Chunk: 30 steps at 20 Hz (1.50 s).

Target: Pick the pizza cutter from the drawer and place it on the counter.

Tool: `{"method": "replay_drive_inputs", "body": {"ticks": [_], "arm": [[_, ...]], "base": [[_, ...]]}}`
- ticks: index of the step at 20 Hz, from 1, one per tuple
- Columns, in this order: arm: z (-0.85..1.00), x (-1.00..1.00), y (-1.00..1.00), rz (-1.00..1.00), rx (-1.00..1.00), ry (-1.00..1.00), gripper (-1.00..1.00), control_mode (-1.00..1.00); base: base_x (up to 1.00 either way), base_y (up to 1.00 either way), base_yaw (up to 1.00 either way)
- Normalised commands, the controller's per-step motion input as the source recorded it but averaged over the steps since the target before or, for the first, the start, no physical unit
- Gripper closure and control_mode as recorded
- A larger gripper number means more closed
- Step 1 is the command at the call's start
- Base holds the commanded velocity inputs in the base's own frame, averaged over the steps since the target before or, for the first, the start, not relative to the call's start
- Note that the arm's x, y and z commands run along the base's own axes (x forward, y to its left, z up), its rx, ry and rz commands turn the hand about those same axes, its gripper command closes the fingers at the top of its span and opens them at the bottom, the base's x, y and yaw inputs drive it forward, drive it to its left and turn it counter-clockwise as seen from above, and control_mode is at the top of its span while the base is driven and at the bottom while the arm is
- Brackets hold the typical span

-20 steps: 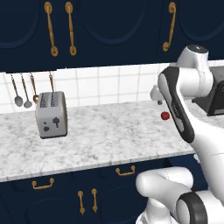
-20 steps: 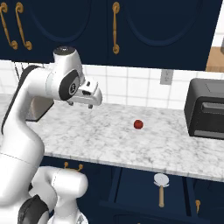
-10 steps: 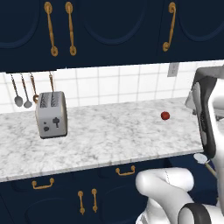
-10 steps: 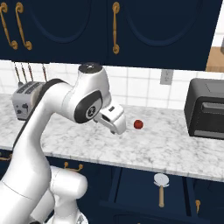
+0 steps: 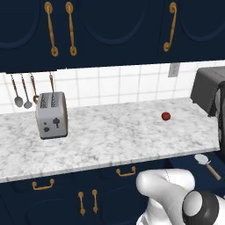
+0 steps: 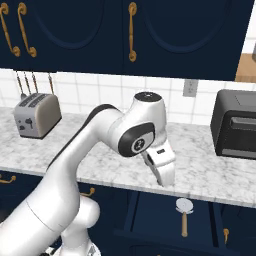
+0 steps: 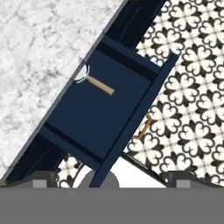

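The pizza cutter [image 6: 184, 212] lies in the open navy drawer [image 6: 160, 215], its silver wheel toward the counter [image 6: 75, 155] and its tan handle pointing out. From the hand view, the cutter [image 7: 97, 84] sits near the drawer's [image 7: 109, 113] back, the wheel partly under the counter's [image 7: 39, 61] edge. My gripper [image 6: 166, 180] hangs at the counter's front edge, above the drawer and a little left of the cutter. Its fingertips [image 7: 43, 178] stand far apart, open, with nothing between them. In the left base view the cutter [image 5: 205, 163] shows at the lower right.
A silver toaster [image 5: 52, 115] stands at the counter's left, with metal spoons [image 5: 22, 90] hanging behind it. A small red fruit [image 5: 165, 116] lies toward the right. A black toaster oven [image 6: 235, 125] fills the right end. Patterned floor tiles [image 7: 188, 87] lie below the drawer.
My arm has swung right across the counter and dropped, bringing the hand from above the marble down to the counter's front edge over the open drawer.
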Motion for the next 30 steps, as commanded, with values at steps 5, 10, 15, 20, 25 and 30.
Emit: {"method": "replay_drive_inputs", "body": {"ticks": [5,10,15,20,25,30], "arm": [[-0.82,-0.04,-1.00,-0.50,0.01,0.32,-1.00,-1.00],[-1.00,-0.30,-0.83,-0.31,0.26,0.10,-1.00,-1.00],[-0.88,0.03,-0.01,-0.24,0.17,0.00,-1.00,-1.00],[-0.79,0.09,0.10,-0.14,0.02,-0.07,-1.00,-1.00],[-0.60,0.04,-0.01,-0.09,-0.04,-0.17,-1.00,-1.00],[-0.62,0.03,-0.10,0.00,-0.14,-0.08,-1.00,-1.00]], "base": [[0.00,0.00,0.00],[0.00,0.00,0.00],[0.00,0.00,0.00],[0.00,0.00,0.00],[0.00,0.00,0.00],[0.00,0.00,0.00]]}}
